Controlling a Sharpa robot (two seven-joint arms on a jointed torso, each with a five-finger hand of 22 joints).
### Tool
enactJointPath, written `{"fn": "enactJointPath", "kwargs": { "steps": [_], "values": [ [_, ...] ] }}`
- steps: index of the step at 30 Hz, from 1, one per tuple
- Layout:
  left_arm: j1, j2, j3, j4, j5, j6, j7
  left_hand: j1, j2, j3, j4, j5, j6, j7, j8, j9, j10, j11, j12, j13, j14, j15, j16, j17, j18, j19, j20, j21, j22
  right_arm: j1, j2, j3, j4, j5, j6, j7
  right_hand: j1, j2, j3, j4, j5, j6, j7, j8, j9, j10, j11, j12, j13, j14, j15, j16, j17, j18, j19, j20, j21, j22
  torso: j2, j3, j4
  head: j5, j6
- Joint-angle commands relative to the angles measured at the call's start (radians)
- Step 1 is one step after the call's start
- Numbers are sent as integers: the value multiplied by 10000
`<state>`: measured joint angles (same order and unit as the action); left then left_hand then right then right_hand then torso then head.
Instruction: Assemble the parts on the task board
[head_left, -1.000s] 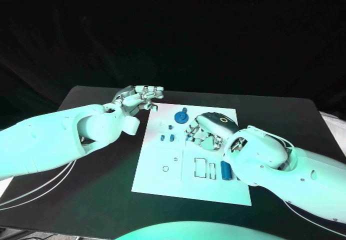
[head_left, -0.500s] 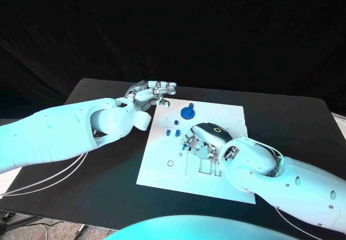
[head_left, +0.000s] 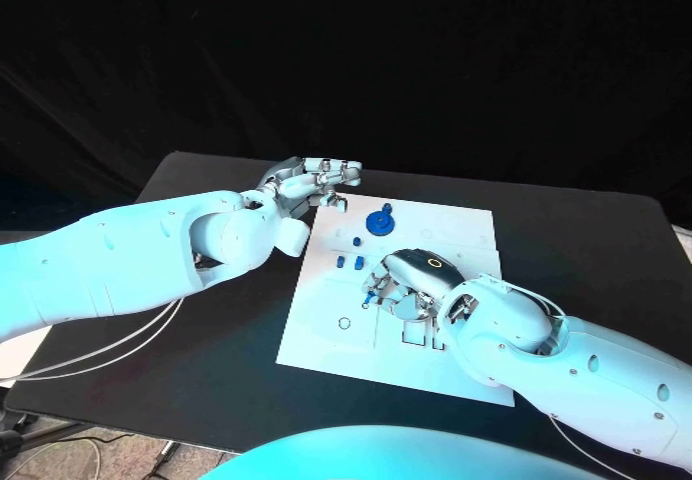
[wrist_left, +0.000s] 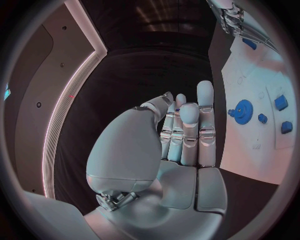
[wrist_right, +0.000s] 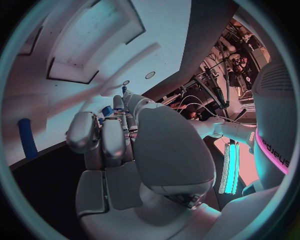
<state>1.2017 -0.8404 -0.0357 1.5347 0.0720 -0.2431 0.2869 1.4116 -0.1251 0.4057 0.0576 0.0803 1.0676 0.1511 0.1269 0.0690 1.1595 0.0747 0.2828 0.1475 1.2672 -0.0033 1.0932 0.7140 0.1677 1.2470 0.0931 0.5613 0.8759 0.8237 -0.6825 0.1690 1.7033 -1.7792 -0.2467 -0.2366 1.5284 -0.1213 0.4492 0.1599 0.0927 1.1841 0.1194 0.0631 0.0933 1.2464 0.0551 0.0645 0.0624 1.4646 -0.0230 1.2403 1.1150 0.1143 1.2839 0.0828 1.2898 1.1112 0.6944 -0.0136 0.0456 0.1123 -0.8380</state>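
White board (head_left: 433, 355) lies mid-table; our right hand (head_left: 408, 283) sits over its centre, fingers curled on a small blue part (head_left: 372, 296), though we cannot tell how firmly. From that hand the blue gear (head_left: 381, 221) lies at about 11 o'clock, nearer our left hand (head_left: 310, 182), which hovers empty, fingers together, off the board's far-left corner.

We see a black bench (head_left: 577, 240) spread under everything, with a dark cloth backdrop (head_left: 433, 80) hanging behind its far edge, across the scene.
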Motion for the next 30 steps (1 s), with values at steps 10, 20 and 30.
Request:
{"fn": "enactJointPath", "kwargs": {
  "steps": [10, 20, 30],
  "values": [
    [-3, 67, 4, -56, 52, 248, 17, -106, 2, -64, -21, 45, -30, 19, 14, -9, -64, 22, 69, 19, -61, 17, -56, -21, 135, -37, 52, -61, -16, -20, 62, -34, -44, -36, 484, 151, -161, -34, 59, -52, 54, -10, 68, 23, 7, -33, 96, -1, 12, 349, 71, 58, 15, -105, -28, 66, 37, -12, -2, -3, -1, -9, -46],
    [-5, 68, 4, -62, 52, 225, 54, -96, 6, -62, -27, 48, -32, 18, 15, -9, -69, 19, 75, 21, -62, 16, -54, -23, 136, -37, 53, -64, -18, -21, 165, -112, -192, -232, 493, -20, -231, -34, 81, -72, 59, -32, 80, 22, 5, -54, 108, -1, 12, 346, 83, 71, 21, -105, -31, 78, 41, -6, -7, -14, 5, -41, -53],
    [-6, 51, 3, -55, 52, 224, 50, -96, 6, -62, -27, 48, -32, 18, 15, -9, -69, 19, 75, 21, -62, 16, -54, -23, 136, -37, 53, -64, -18, -21, 195, -195, -214, -451, 693, -240, -308, -46, 88, -88, 57, -33, 82, 30, 8, -51, 112, 9, 16, 344, 89, 83, 25, -104, -37, 88, 41, -7, 7, -12, -1, -20, -59]
  ]
}}
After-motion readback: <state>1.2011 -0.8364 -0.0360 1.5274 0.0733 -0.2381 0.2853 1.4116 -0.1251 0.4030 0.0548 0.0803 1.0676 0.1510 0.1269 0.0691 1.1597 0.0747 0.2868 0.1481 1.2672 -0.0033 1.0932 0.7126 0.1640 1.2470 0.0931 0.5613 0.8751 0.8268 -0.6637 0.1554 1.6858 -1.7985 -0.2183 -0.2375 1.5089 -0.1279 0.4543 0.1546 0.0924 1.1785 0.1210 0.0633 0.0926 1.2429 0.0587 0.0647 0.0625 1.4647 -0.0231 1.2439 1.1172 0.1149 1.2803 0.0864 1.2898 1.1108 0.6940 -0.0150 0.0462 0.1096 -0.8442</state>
